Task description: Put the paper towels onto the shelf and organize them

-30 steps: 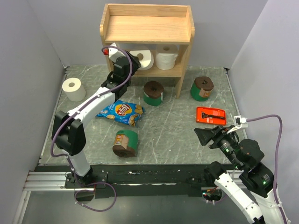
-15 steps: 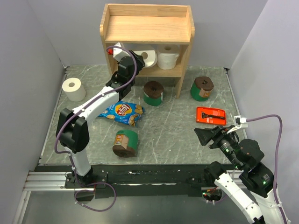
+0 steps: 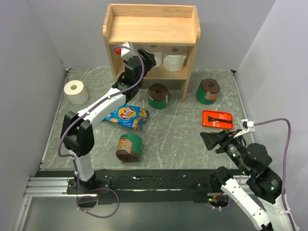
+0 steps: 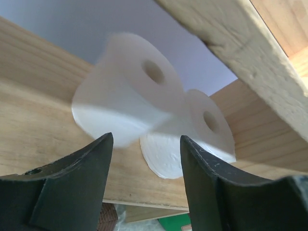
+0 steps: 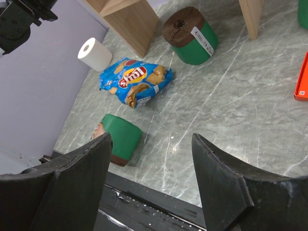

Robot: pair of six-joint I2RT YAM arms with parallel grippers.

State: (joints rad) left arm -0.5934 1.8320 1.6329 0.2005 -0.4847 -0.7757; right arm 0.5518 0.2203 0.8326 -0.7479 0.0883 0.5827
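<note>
In the top view my left gripper [image 3: 147,60] reaches into the lower tier of the light-wood shelf [image 3: 151,29]. Two white paper towels stand there: one [image 3: 157,52] right at its fingertips, another [image 3: 174,60] to the right. The left wrist view shows the jaws [image 4: 147,144] open, with the near roll [image 4: 125,101] blurred just beyond them and the far roll [image 4: 192,130] behind. A third white roll [image 3: 76,92] and three green-wrapped rolls [image 3: 157,96] [image 3: 208,91] [image 3: 129,147] lie on the table. My right gripper [image 3: 211,139] hovers open and empty at the near right.
A blue chip bag [image 3: 125,116] lies left of centre between the green rolls. An orange razor package [image 3: 217,119] lies flat just ahead of the right gripper. Grey walls close in the marbled table [image 3: 183,139] on both sides and behind the shelf.
The left arm pushed the white roll deeper and rightwards into the lower tier, then its jaws opened and let the roll go. The right arm has not moved.
</note>
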